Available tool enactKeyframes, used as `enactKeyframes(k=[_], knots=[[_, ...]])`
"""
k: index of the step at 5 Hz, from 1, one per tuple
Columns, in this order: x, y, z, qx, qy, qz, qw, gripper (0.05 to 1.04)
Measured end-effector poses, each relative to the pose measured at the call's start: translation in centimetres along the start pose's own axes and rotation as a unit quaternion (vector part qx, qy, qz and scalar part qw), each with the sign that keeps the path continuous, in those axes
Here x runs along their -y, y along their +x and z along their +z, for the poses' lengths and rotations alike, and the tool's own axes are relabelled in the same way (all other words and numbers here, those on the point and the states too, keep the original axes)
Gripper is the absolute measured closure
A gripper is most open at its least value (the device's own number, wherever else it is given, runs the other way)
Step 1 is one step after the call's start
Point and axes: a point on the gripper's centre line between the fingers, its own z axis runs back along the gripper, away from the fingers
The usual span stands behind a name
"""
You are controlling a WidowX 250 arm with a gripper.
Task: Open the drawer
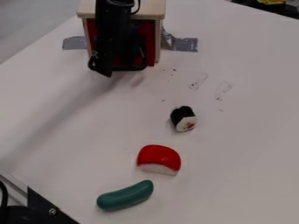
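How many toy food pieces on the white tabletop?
3: black-and-white sushi roll near the middle, red-and-white piece below and left of it, green piece lowest in view. More could be hidden behind the drawer box.

seemingly a robotics lab: white tabletop, metal rail, silver tape beside a drawer

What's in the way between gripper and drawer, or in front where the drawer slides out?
Nothing visible. Gripper hangs right at the red drawer front. The nearest loose item ahead, the black-and-white sushi roll, lies well out and off to the image's right, so it's probably outside the drawer's path.
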Motion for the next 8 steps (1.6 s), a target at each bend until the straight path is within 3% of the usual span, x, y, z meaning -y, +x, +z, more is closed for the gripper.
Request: enactKeyframes(k=[2, 4, 8], knots=[[-0.3, 0.2, -1.4, 0.013, 0.007, 0.007, 0.9999, 0.141], [-1.4, -0.5, -2.4, 0.007, 0.014, 0.006, 0.9999, 0.647], [-6.7, -2.7, -3.4, -0.009, 0.010, -0.004, 0.9999, 0.674]])
